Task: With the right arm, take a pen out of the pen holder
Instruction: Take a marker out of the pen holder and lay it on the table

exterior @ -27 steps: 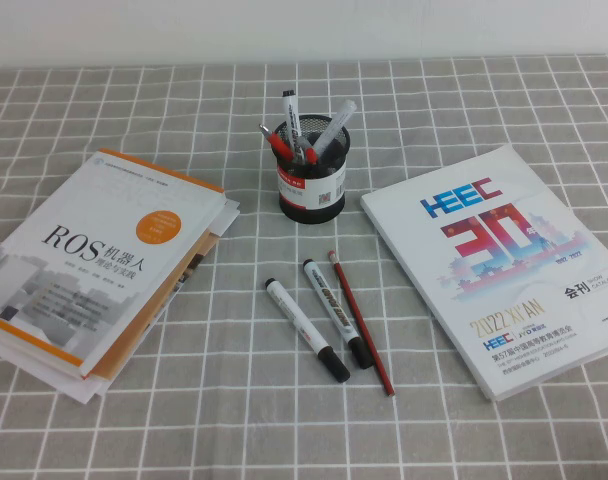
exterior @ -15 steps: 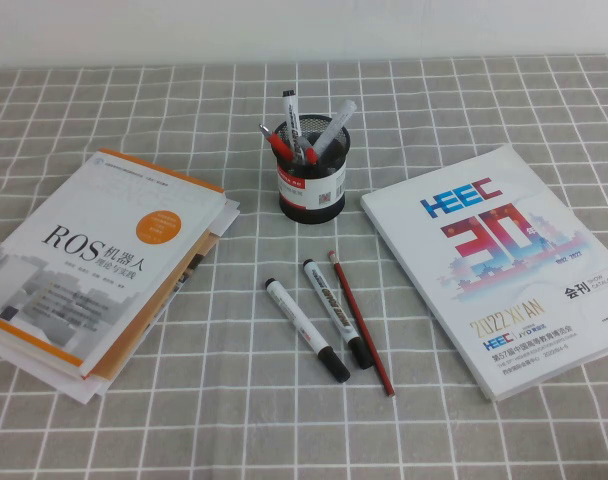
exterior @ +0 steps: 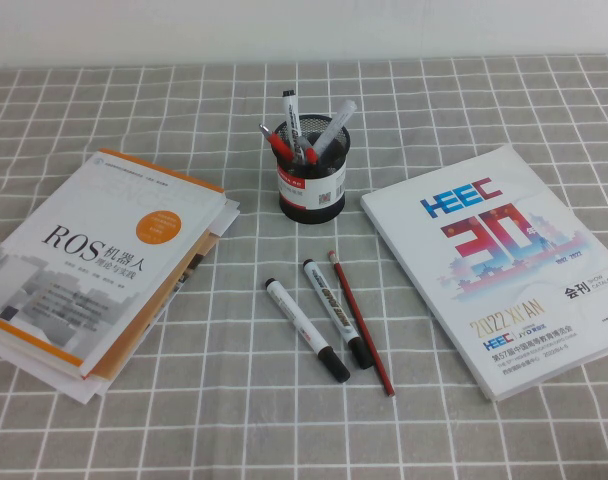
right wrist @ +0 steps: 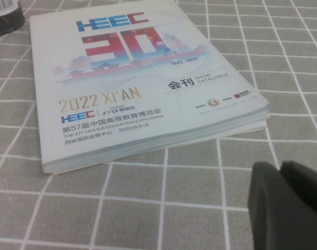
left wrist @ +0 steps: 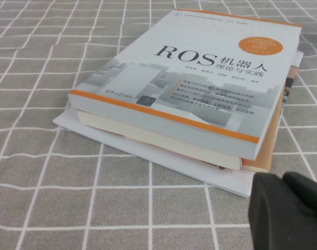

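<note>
- High view: the pen holder [exterior: 312,168] stands upright toward 12 o'clock on the surface [exterior: 184,420]. A white marker [exterior: 292,115], a clear pen [exterior: 334,125] and a red pen [exterior: 277,143] are crowded together in it. Neither arm shows here.
- At 6 o'clock from the holder lie two loose markers [exterior: 306,329] and a red pencil [exterior: 361,322]. A book stack [exterior: 94,260] sits at 8 o'clock and a catalogue [exterior: 494,265] at 4 o'clock. The loose markers lie nearer the robot, so one could be picked up instead, and that would miss the task.
- Left wrist view: the left jaws hang low over the cloth just beside the book stack [left wrist: 190,88], pressed together and holding nothing. They look parked and pose little risk.
- Right wrist view: the right jaws are fully closed and empty, low over the cloth near the catalogue's [right wrist: 137,94] near edge. The holder [right wrist: 4,15] is only a dark sliver past its far corner, well apart.
- The reach probably passes over the catalogue, and a low path could catch its corner and push it into the holder.
- Jaws that arrive closed would knock the pens rather than grip one.
- The pens sit so close that two may be pinched together.
- A slanted pull could drag on the rim and tip the light mesh holder.
</note>
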